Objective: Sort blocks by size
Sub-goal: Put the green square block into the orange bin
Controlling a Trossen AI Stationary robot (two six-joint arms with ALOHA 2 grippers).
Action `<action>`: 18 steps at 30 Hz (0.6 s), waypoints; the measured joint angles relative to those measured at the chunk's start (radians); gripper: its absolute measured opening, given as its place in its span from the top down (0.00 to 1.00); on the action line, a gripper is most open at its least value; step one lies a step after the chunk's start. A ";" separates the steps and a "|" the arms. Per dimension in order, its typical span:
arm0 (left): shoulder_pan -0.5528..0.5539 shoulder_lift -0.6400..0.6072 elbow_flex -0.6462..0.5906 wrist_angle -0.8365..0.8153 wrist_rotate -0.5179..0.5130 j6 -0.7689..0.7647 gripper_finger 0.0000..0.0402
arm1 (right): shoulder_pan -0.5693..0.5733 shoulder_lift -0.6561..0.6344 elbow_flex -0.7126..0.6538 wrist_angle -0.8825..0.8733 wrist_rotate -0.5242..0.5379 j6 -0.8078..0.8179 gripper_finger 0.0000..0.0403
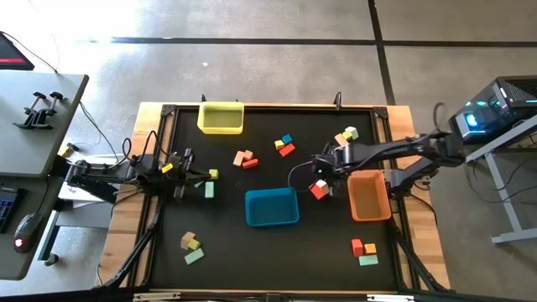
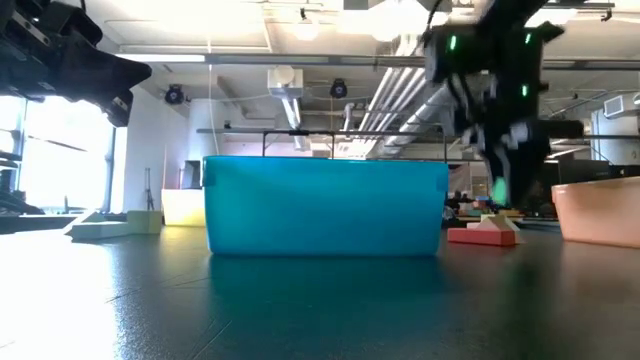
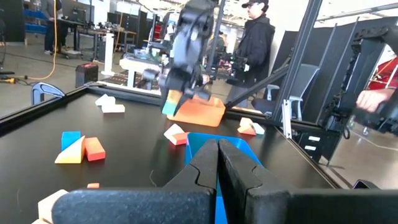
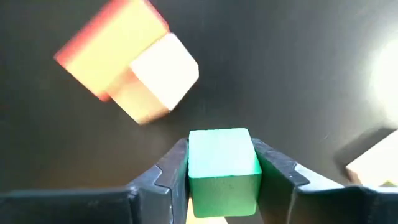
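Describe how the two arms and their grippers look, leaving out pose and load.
Both arms are dark, jointed, with black cables trailing along them. The left gripper has two black moulded fingers with stepped inner edges. The right gripper has matching dark notched fingers; small green lights glow on its arm in the low view.

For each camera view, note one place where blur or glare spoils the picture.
Low view: the right arm is smeared dark against bright ceiling lights. Right wrist view: the green block between the right gripper fingers is sharp, the red and tan blocks behind are blurred, with glare at one edge. Left wrist view: the right arm is motion-blurred.
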 joint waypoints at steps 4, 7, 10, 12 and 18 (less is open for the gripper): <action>0.000 0.000 0.000 0.000 0.000 -0.001 1.00 | 0.048 -0.116 0.005 -0.030 -0.003 0.100 0.68; 0.000 0.000 0.000 0.000 0.000 0.000 1.00 | 0.097 -0.195 0.004 -0.112 -0.009 0.218 0.68; 0.000 0.000 0.000 0.000 0.000 0.000 1.00 | 0.159 -0.258 0.004 -0.207 -0.010 0.360 0.68; 0.000 0.000 0.000 0.000 0.000 0.000 1.00 | 0.205 -0.292 0.004 -0.267 -0.010 0.458 0.68; 0.000 0.000 0.000 0.000 0.000 0.000 1.00 | 0.309 -0.324 0.003 -0.392 -0.079 0.729 0.68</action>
